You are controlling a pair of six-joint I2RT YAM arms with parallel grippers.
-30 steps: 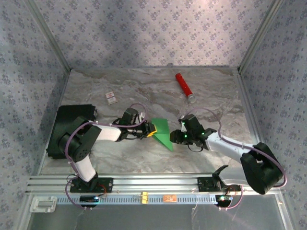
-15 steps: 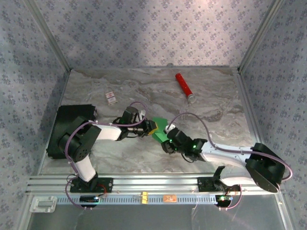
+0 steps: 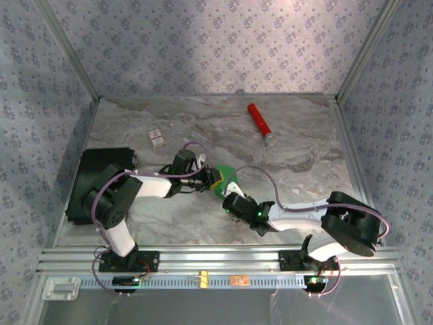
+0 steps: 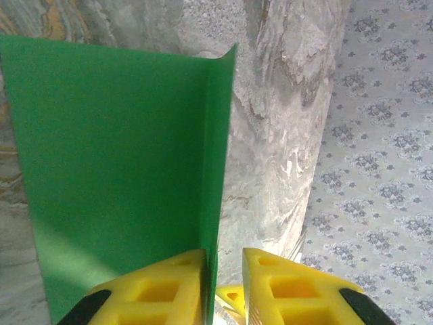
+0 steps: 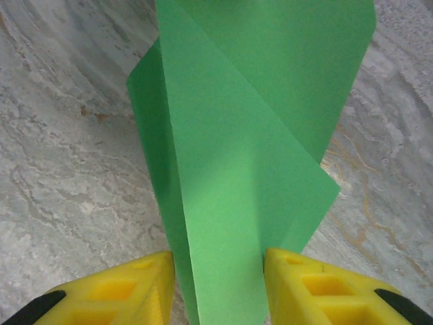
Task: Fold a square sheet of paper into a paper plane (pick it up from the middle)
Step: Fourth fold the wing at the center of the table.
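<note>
since the green paper (image 5: 250, 169) looks limp, pinch its crease; left gripper (image 4: 223, 261) and right gripper (image 5: 218, 263) straddle it ajar.

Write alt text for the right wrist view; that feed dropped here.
A creased bright green sheet of paper runs from the top edge down between the right tool's two yellow fingers, which stand apart on either side of it. Grey marbled table lies behind.
</note>
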